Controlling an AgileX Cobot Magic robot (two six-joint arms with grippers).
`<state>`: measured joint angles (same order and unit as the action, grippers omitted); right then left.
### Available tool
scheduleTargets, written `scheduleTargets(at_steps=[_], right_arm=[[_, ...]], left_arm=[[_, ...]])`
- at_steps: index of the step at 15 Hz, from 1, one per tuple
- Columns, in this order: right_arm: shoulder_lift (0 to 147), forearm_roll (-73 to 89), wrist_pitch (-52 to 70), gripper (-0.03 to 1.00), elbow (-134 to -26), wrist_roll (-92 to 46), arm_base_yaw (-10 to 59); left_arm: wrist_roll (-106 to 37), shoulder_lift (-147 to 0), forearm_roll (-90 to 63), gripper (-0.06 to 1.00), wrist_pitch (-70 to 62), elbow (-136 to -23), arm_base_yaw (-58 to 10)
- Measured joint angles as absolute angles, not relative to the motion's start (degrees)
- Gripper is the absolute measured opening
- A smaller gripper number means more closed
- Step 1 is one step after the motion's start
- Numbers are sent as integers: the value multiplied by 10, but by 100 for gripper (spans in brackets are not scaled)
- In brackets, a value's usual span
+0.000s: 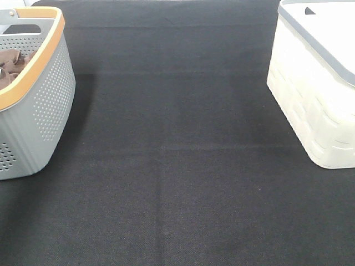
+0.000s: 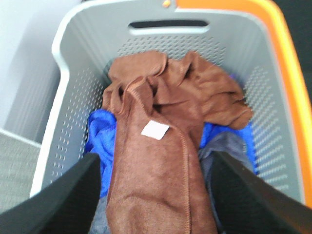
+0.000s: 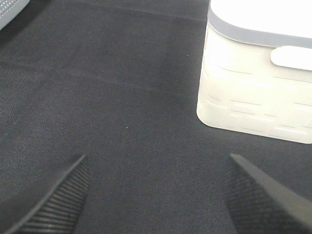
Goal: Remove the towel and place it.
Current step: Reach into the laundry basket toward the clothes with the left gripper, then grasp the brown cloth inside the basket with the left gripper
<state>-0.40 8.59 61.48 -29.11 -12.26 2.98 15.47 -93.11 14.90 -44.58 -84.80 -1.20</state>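
Because the towel (image 2: 146, 175) is soft brown cloth, crumpled and folded over itself, I judge it light and limp: it will sag and trail from whatever spot is pinched, and a thin pinch on one layer could slip out. It lies on top of the heap inside the grey basket (image 2: 58, 97) at the left end of the table (image 1: 177, 166), over a blue cloth (image 2: 97, 136) and something grey beneath. A white tag (image 2: 155, 130) sits near its middle. The left claw (image 2: 156, 161) hangs over the basket with its jaws spread wide, one on each side of the long fold that runs toward the camera; whether the tips touch the cloth I cannot tell. That thick fold, just below the tag, looks the best place to take hold, since closing there gathers several layers and keeps clear of the blue cloth. A deep bite risks catching the blue cloth too and lifting it along. The right claw (image 3: 157, 163) is likewise wide and holds nothing, hovering above bare table near the white bin (image 3: 253, 97), well apart from the basket.
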Motion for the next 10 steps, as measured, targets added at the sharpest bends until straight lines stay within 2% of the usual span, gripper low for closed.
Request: scheduleTargets(at_steps=[3,7,10], right_arm=[[-4,86,615,73,-291,-123,30],[-4,86,615,73,-291,-123,30],[-4,86,615,73,-291,-123,30]], left_arm=[[170,-973,146,63,-469,-878,2],[183,-1047,70,63,-484,-926,75],[155,-1102,22,63,-484,-969,99]])
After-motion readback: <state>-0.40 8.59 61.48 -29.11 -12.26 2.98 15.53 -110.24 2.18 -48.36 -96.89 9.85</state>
